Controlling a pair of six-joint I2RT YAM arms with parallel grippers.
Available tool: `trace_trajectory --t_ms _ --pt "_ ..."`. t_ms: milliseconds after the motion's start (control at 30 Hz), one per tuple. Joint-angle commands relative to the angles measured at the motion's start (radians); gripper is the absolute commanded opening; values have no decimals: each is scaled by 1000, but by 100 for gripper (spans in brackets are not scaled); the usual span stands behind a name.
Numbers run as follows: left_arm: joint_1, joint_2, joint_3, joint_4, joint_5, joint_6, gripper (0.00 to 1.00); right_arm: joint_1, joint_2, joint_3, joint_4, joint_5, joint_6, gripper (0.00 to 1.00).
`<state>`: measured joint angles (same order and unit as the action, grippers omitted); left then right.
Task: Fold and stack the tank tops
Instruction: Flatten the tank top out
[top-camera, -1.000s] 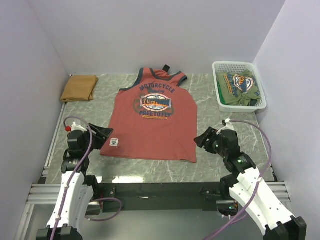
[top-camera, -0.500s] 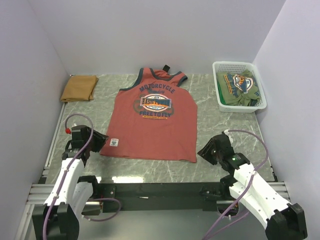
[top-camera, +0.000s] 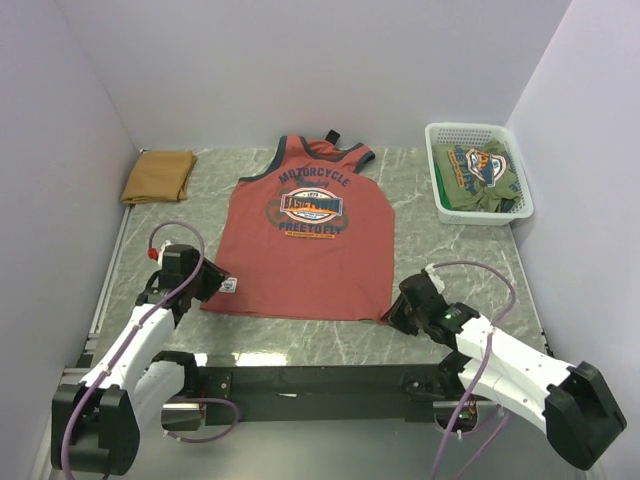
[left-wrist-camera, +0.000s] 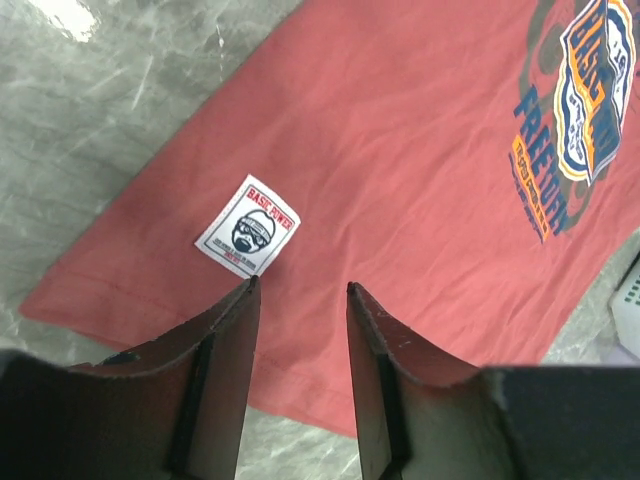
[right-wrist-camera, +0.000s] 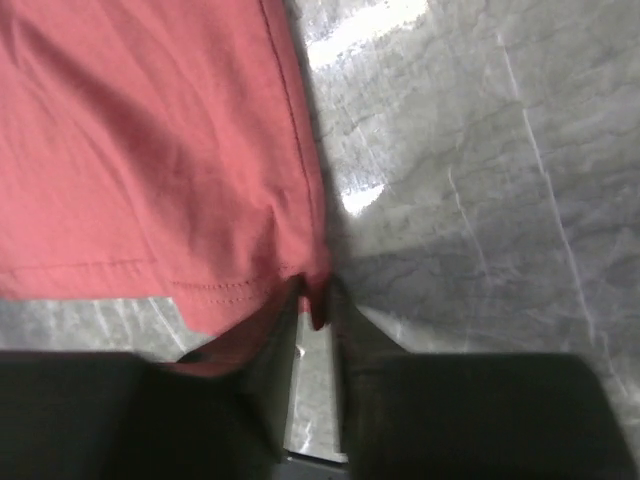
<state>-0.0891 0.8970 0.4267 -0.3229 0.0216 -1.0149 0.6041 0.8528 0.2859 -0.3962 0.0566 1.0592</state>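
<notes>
Rust-red tank top (top-camera: 310, 250) flat on table (top-camera: 440, 250); right gripper (right-wrist-camera: 315, 300) pinches its near-right hem corner, left gripper (left-wrist-camera: 300, 288) (jaws parted, nothing between) over near-left hem beside white label (left-wrist-camera: 248, 226).

The rust-red tank top (top-camera: 310, 270) is displaying "MOTORCYCLE" across its chest, while its white hem label (left-wrist-camera: 248, 226) is reading "BASIC POWER".

- A grey marbled table (top-camera: 450, 255).
- A rust-red tank top (top-camera: 310, 250) lies flat at its centre.
- A folded tan-brown tank top (top-camera: 158, 176), far left.
- A white mesh basket (top-camera: 465, 127), far right.
</notes>
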Motion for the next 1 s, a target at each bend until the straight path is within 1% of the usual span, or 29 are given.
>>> trace_trajectory --t_ms 0,33,67,133,167,233,267,333,367,400,500,600,667,700,733,767,800,833,867,900,933,967 --pt "-11 8 30 47 -60 -27 45 17 32 -5 -13 54 36 21" --pt "-12 8 30 51 -66 -27 44 19 25 2 -30 60 35 10" --pt "-12 10 32 53 -71 -25 44 16 13 15 -83 75 28 6" --pt "-15 11 32 57 -71 -22 42 3 -41 59 -134 117 10 0" --pt "-18 14 32 59 -71 -21 38 0 -82 80 -214 133 7 0" --pt "-31 17 26 71 -66 -24 33 -23 -129 153 -285 176 -11 0" --pt "-38 17 17 77 -60 -31 31 -36 -174 179 -350 184 -21 0" --pt "-78 19 9 88 -68 -45 29 -84 -214 252 -403 205 -56 1" --pt "-95 23 6 94 -77 -60 28 -104 -230 277 -456 215 -70 1" --pt "-130 28 -2 96 -84 -70 27 -125 -257 320 -481 221 -85 1" --pt "-201 42 -19 108 -106 -103 24 -197 -281 346 -501 170 -128 1" --pt "-263 56 -39 119 -130 -131 22 -222 -282 360 -517 140 -140 2" --pt "-293 63 -48 122 -132 -146 19 -224 -291 361 -527 147 -137 13" --pt "-314 60 -46 120 -134 -149 19 -224 -293 367 -533 149 -136 21" --pt "-323 56 -45 110 -134 -151 18 -224 -296 372 -540 150 -134 37" --pt "-330 42 -28 101 -135 -145 18 -225 -304 384 -547 149 -133 45" --pt "-333 30 -16 90 -137 -139 18 -225 -310 387 -546 138 -136 50" --pt "-333 17 1 56 -146 -131 19 -224 -316 386 -538 129 -146 52" --pt "-331 -7 47 41 -149 -108 23 -224 -330 381 -494 105 -153 52" --pt "-331 -13 78 24 -164 -94 25 -219 -330 346 -463 39 -150 52" --pt "-330 -18 111 -23 -187 -77 30 -211 -325 325 -434 16 -136 51" --pt "-327 -14 189 -42 -190 -35 37 -184 -299 279 -367 -4 -116 50"
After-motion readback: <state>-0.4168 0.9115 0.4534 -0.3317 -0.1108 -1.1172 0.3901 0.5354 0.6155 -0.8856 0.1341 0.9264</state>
